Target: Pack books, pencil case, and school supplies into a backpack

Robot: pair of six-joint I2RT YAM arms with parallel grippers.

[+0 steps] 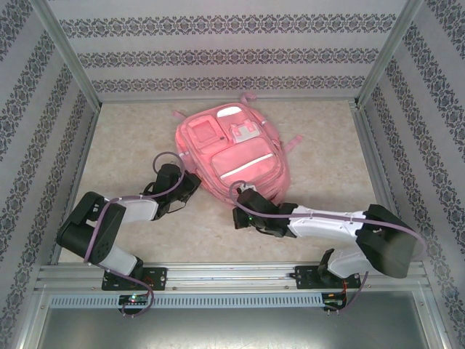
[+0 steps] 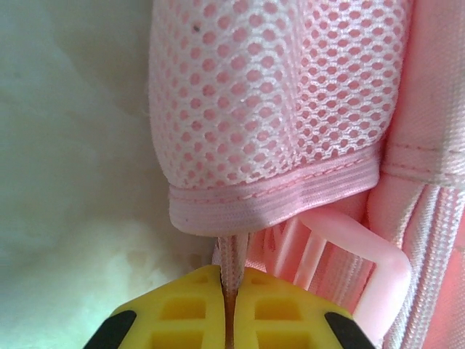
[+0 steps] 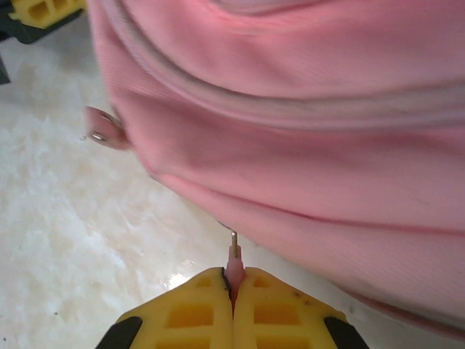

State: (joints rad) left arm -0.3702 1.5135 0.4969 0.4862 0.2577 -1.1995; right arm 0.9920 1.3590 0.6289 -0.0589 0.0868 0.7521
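Left end effector [image 2: 229,294] and right end effector [image 3: 234,285], both clenched at the near end of the pink backpack [image 1: 232,156], which lies front-up mid-surface [image 1: 123,138]. The left pinches a strap [image 2: 232,251] below the mesh pocket [image 2: 269,94], the right a zipper pull [image 3: 234,256].

Patterned enclosure around a pale, stone-look table.
Three walls [image 1: 218,43] carry white paper with striped bands of grey damask, and bare aluminium posts [image 1: 67,54] slant up from the back corners. The tabletop [image 1: 123,145] is mottled beige-cream, evenly lit, with soft shadows. Aluminium rails [image 1: 232,275] cross its near edge, with a slotted strip [image 1: 232,299] just below.
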